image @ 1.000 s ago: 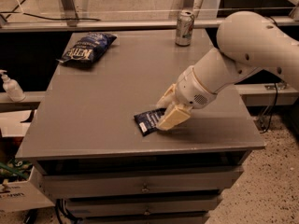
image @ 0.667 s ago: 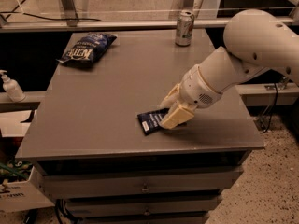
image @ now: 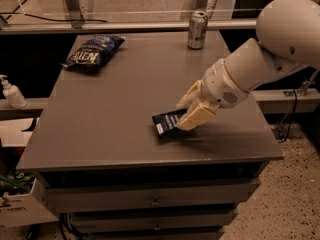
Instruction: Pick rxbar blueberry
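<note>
The rxbar blueberry (image: 166, 123) is a small flat dark navy wrapper with a white patch at its left end. It sits near the front middle of the grey table (image: 110, 109). My gripper (image: 186, 113) comes in from the right and is shut on the bar's right end, one pale finger (image: 196, 118) in front and one behind. The bar is tilted and seems just off the tabletop, with a shadow beneath it.
A puffy blue chip bag (image: 92, 52) lies at the table's far left. A drink can (image: 197, 30) stands at the far edge, right of centre. A soap bottle (image: 11, 93) stands on a shelf to the left. Drawers sit below the tabletop.
The gripper has moved a little to the right and up with the bar in it. The bar's shadow now shows on the table below it.
</note>
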`<state>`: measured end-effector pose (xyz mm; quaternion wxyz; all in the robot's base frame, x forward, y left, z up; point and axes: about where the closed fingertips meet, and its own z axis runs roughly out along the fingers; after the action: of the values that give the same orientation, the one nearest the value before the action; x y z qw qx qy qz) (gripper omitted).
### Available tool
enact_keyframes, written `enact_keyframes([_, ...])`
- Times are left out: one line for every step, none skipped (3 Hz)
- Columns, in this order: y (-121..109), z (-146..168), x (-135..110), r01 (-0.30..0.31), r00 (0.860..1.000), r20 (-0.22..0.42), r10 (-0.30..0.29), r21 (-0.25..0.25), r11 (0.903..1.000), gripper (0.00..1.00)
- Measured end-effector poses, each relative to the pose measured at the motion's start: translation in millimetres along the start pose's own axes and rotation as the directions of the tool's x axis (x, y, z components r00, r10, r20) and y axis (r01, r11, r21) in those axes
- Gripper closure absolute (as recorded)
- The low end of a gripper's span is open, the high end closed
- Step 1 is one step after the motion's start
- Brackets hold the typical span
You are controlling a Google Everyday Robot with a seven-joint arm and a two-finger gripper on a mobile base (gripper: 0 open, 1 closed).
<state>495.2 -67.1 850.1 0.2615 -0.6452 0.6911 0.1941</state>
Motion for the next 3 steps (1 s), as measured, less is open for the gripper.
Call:
enact_keyframes([-4, -15, -4, -0.002, 1.0, 0.01, 0.001, 0.031, 0.9995, 1.0])
enact_keyframes([-10, -31, -6, -0.01, 0.999, 0.039, 0.007, 0.069, 0.9976, 1.0])
enact_keyframes([-14, -44, -13, -0.019, 0.996, 0.089, 0.01, 0.098, 0.995, 1.0])
